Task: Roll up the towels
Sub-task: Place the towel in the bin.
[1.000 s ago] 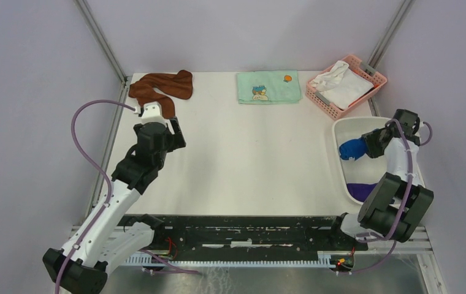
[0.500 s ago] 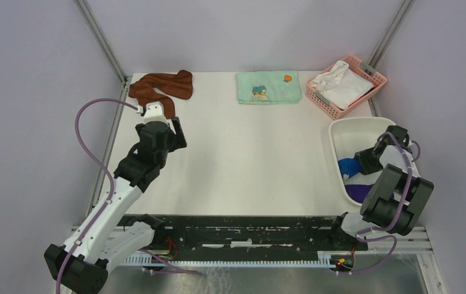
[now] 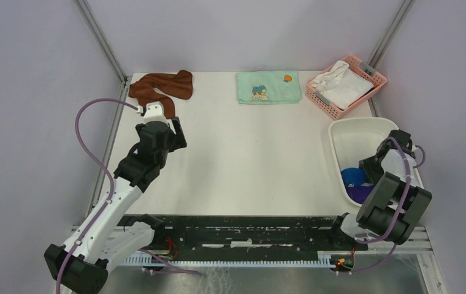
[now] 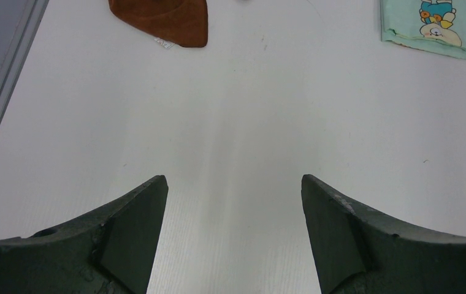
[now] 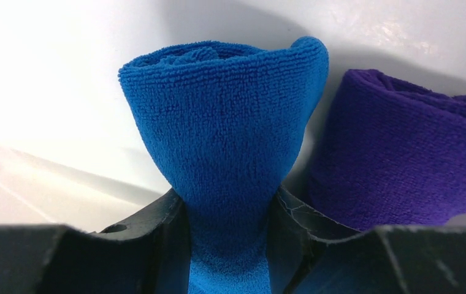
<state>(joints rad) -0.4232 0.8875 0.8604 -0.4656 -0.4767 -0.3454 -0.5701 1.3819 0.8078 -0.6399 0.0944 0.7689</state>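
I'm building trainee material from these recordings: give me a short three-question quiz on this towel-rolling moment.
1. True or false: the right end effector is shut on the rolled royal blue terry towel.
2. The dark purple terry towel lies: A) in the pink basket; B) in the white plastic tub; C) on the table.
3. Fill in: the left end effector is open and holds ____.
Key: 1 true; 2 B; 3 nothing.

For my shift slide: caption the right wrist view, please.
Right end effector pinches the rolled blue towel inside the white tub, beside the purple towel.
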